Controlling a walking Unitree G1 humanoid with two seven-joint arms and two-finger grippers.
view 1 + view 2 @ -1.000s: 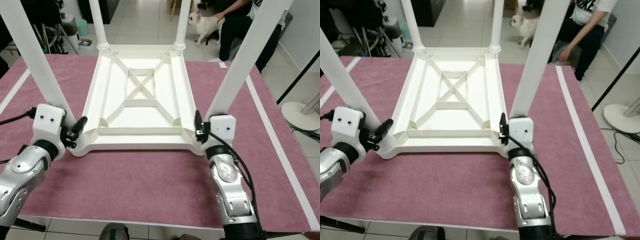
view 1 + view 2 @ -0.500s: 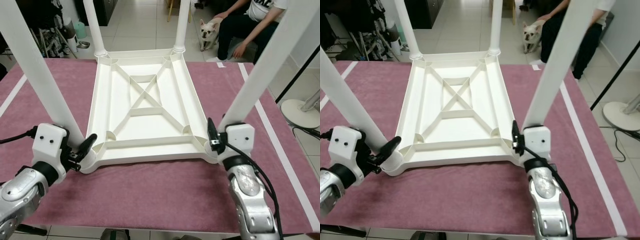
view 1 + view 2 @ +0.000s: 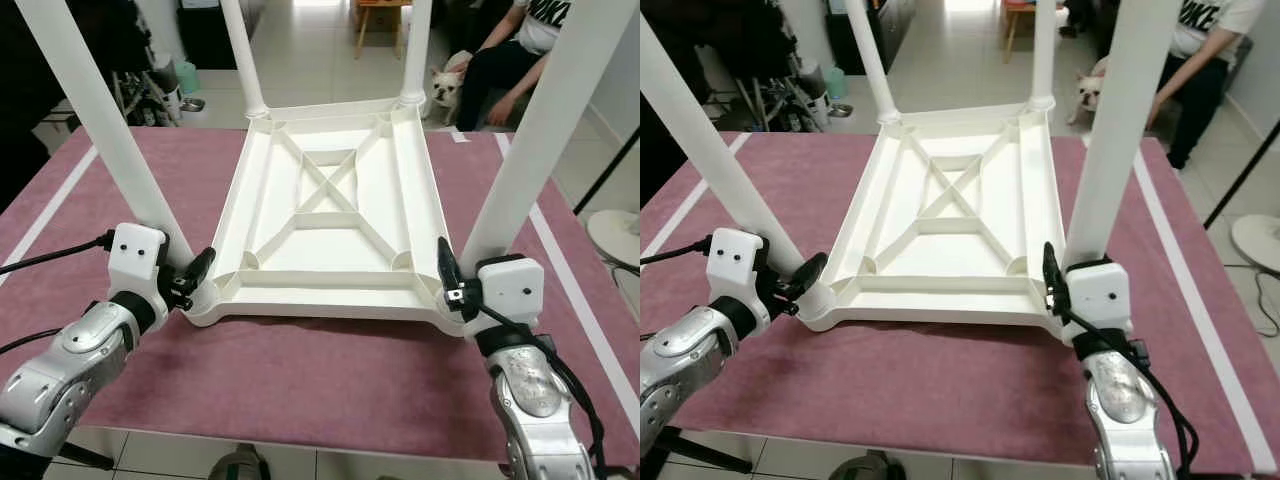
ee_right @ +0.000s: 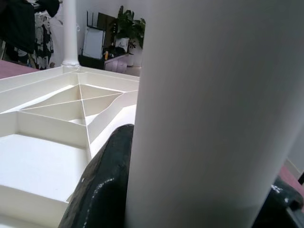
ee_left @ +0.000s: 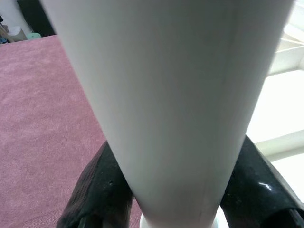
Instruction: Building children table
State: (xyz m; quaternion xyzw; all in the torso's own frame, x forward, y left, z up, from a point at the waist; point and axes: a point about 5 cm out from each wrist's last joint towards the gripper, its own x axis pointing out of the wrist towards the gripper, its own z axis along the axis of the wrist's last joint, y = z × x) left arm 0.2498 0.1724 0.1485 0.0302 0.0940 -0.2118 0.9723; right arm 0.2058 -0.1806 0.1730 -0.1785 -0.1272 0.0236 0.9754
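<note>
upturned white children's table [image 3: 330, 215] lying on the maroon tabletop [image 3: 330, 370], my left gripper [image 3: 190, 278] clamped round its near-left leg [image 3: 105, 130], my right gripper [image 3: 452, 285] clamped round its near-right leg [image 3: 540, 120].

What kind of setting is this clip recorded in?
Most likely a lived-in home, with a work surface covered by a maroon mat. Beyond it are a tiled floor, a small dog beside a seated person, and a fan base. An upturned white table is being assembled.
</note>
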